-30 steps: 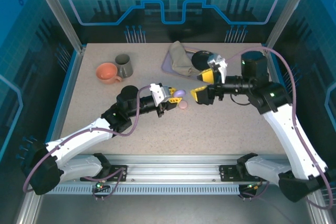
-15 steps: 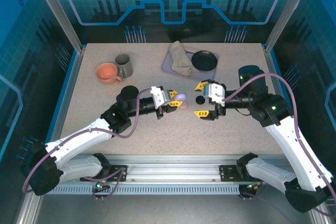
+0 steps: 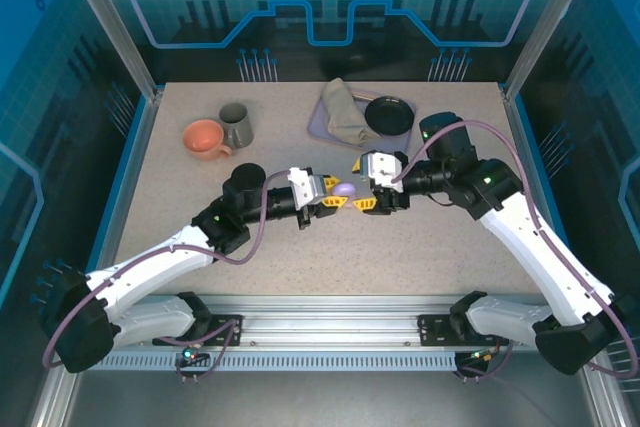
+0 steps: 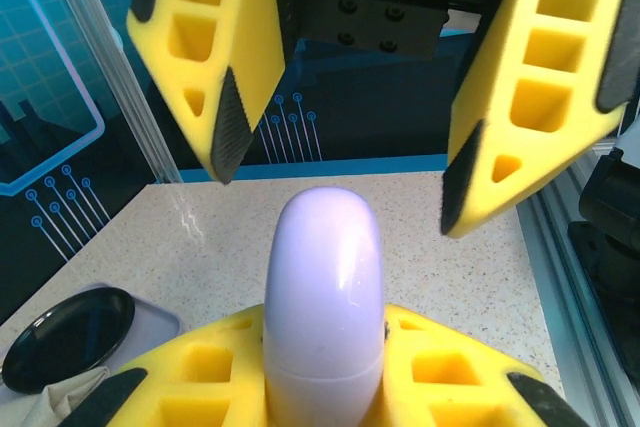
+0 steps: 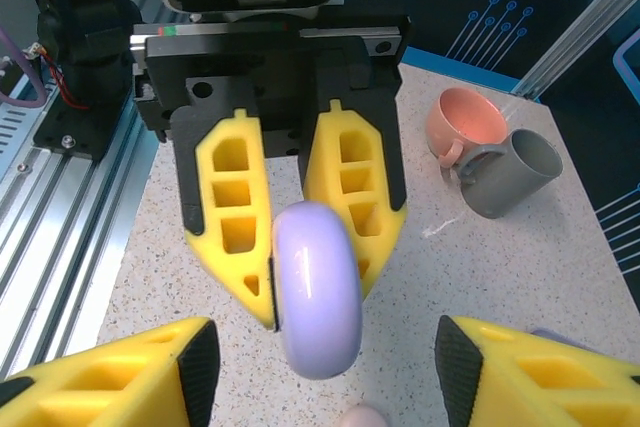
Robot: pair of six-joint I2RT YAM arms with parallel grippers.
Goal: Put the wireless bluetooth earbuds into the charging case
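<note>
Top external: orange cup (image 3: 205,138), grey mug (image 3: 236,125), tray (image 3: 315,123) beyond lilac case (image 3: 345,189).

Two mugs (image 3: 207,138) (image 3: 237,124), one lilac case (image 3: 345,189), one black dish (image 3: 388,114), one cloth (image 3: 345,115).

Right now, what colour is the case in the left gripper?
Lilac, plain and glossy; the case shows best in the right wrist view.

Glossy lilac plastic case (image 5: 316,302), speckled matt tabletop (image 3: 430,237).
</note>
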